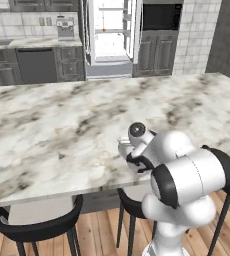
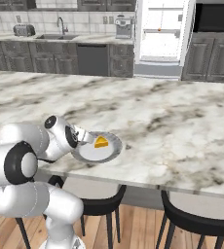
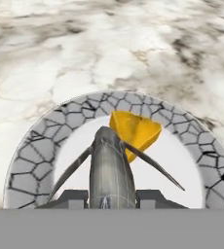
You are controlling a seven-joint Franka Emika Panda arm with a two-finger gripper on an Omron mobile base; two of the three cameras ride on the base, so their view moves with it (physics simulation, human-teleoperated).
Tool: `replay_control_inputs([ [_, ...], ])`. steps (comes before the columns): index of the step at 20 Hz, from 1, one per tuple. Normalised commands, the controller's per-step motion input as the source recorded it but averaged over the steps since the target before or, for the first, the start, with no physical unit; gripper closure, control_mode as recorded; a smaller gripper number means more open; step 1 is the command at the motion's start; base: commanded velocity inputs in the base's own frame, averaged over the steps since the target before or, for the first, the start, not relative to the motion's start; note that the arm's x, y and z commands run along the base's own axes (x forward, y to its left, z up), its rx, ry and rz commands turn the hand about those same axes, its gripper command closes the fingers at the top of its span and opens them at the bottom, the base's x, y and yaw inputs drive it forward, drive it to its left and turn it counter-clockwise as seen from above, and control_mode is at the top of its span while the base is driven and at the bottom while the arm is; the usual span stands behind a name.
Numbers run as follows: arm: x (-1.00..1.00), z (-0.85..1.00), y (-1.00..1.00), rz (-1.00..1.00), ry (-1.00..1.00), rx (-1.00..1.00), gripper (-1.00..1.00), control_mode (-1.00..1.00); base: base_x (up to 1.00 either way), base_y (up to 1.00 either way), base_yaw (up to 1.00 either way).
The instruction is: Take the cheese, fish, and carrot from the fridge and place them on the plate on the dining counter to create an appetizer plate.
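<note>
Your end effector (image 3: pixel 112 197) is clamped on the fish (image 3: pixel 110 170), holding it over the plate (image 3: pixel 36 155) near the surface's (image 2: pixel 172 121) stool-side edge. The cheese (image 3: pixel 136 131) already lies on the plate just beyond the fish. Judging by this, the fish needs releasing, and the carrot (image 2: pixel 159 29), apparently that orange speck in the open fridge (image 2: pixel 162 31) far behind the plate, remains.

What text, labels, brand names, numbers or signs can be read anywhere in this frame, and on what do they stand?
None can be read.
The fridge, the oven beside it and the coffee machine show no legible lettering; any marks on them are too small to tell.
The plate, the cheese, the fish in the gripper and the dining counter carry only pattern, no writing.
</note>
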Motion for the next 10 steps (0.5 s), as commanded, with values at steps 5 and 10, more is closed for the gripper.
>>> replay_control_inputs([
  [5, 0.43, -0.10, 0.00, -0.10, 0.00, 0.00, -1.00, -1.00, 0.00, 0.00, 0.00],
  [10, 0.44, -0.12, 0.00, -0.09, 0.00, 0.00, -1.00, -1.00, 0.00, 0.00, 0.00],
])
